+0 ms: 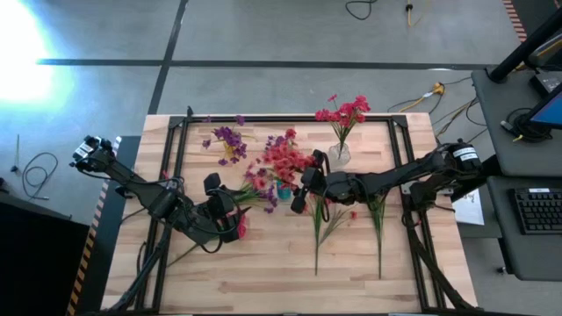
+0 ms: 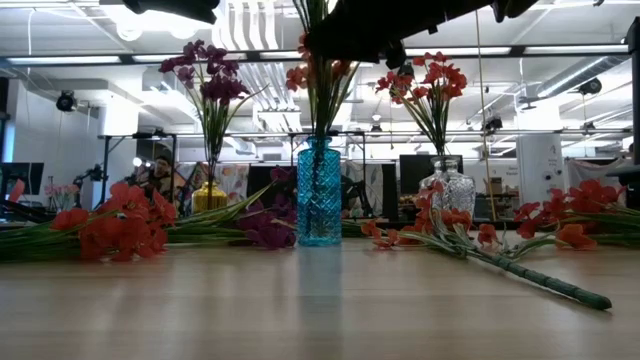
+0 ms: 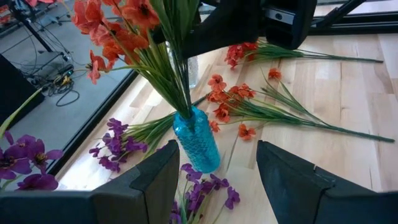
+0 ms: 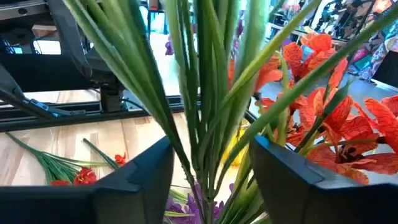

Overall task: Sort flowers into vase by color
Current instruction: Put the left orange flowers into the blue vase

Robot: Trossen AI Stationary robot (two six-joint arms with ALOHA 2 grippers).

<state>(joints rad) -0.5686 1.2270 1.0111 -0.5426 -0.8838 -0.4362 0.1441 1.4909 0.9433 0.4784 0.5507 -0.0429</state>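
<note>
The green stems of the red flowers in the blue vase are seen between the spread-apart fingers of the right gripper, at the frame's centre.

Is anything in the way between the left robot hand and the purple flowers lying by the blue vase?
Nothing visible. The left gripper hangs with open jaws just short of the purple flowers, with only bare table between; the blue vase stands just behind them.
</note>
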